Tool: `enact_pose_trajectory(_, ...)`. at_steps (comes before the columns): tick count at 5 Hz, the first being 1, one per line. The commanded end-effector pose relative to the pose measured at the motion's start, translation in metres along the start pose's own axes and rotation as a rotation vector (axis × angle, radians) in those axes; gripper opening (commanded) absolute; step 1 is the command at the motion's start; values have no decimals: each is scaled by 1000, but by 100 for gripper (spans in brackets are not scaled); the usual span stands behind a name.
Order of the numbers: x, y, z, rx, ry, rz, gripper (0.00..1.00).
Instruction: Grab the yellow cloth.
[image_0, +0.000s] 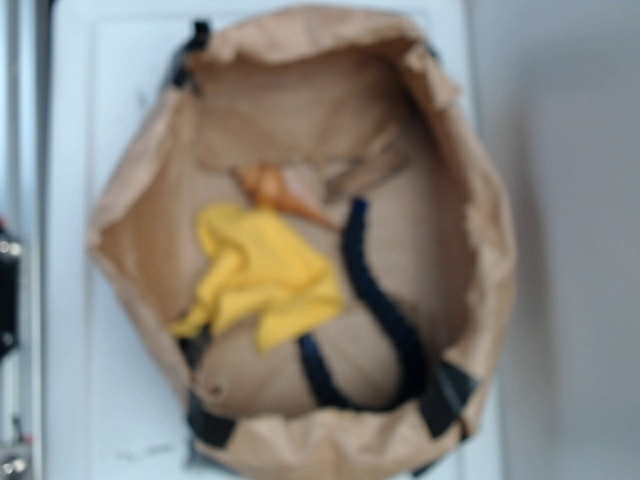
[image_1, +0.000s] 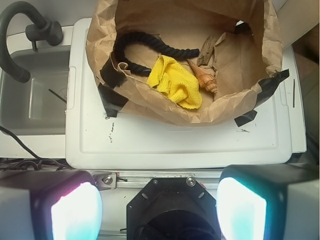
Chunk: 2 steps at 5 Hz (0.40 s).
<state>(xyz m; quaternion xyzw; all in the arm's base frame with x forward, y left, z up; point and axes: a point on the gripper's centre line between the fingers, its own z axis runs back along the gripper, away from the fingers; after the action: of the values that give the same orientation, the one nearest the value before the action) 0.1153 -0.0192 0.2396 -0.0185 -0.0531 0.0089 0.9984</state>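
The yellow cloth (image_0: 262, 275) lies crumpled on the floor of an open brown paper bag (image_0: 487, 215), left of centre in the exterior view. In the wrist view the yellow cloth (image_1: 175, 82) shows inside the bag (image_1: 165, 114), far ahead of my gripper (image_1: 159, 192). My gripper is open, its two pads (image_1: 75, 212) standing wide apart with nothing between them. It hangs well back from the bag, over the near edge of the white surface (image_1: 175, 145). The exterior view does not show the gripper.
An orange-tan seashell (image_1: 205, 79) lies right beside the cloth, and a thick navy rope (image_1: 145, 47) curls behind it. Black tape (image_1: 112, 97) holds the bag's rim down. A grey sink (image_1: 30, 100) with a black faucet (image_1: 20, 30) sits to the left.
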Motion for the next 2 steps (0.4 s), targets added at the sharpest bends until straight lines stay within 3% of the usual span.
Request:
enact_pose_trajectory(1, 0, 0, 0, 0, 0, 0, 100)
enact_pose_trajectory(2, 12, 13, 1, 9, -10, 67, 100)
